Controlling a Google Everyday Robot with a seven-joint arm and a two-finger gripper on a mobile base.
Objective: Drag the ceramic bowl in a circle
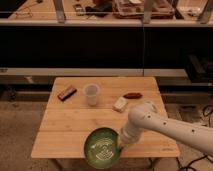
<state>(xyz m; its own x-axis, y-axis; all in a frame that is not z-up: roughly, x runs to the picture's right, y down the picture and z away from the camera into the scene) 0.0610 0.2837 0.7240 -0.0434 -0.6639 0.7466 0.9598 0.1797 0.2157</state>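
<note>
The ceramic bowl point(103, 148) sits at the near edge of my wooden table point(70, 125), a little left of centre, its green inside with the pale rings turned up and its nearest rim hanging over or right at the table's front lip. My gripper point(120, 144) is down at the bowl's right rim, touching it or hooked on it, with my white arm point(165, 125) reaching in from the right; whether it is spread or pinching the rim I cannot tell. Going outward, the translucent plastic cup point(91, 94) stands upright well behind the bowl, toward the far middle of the table. To the cup's right lies a small pale packet point(120, 104), and just beyond that a reddish-brown oblong item point(132, 95). At the far left lies a dark snack bar point(66, 93). I judge that I am partway round the circle, at its nearest point, since the bowl lies so close to the front lip. What is left is to carry it round and away from the lip, toward the table's middle, without tipping it off the front or bumping the cup.
</note>
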